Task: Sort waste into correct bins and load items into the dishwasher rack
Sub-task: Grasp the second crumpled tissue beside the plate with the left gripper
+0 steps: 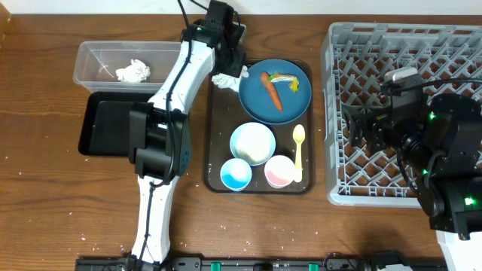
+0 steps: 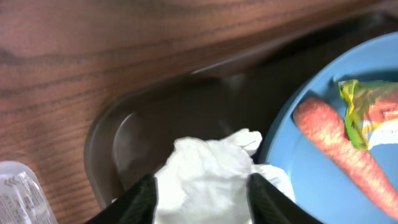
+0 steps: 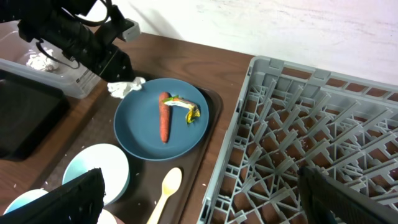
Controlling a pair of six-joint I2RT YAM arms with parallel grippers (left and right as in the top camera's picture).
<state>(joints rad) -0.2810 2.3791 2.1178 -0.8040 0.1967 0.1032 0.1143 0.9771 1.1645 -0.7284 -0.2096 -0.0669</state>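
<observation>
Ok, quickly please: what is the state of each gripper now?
Left gripper: closing on the crumpled napkin.
Right gripper: open, holding nothing.

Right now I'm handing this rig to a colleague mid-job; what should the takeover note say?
Left claw: closing on a napkin at the brown tray's corner by the plate.
Right claw: open, empty, over the rack.
Done: a second napkin lies in the clear tub.
To do: carrot and wrapper on the plate; bowl, blue cup, pink cup, spoon on the tray; nothing racked.
</observation>
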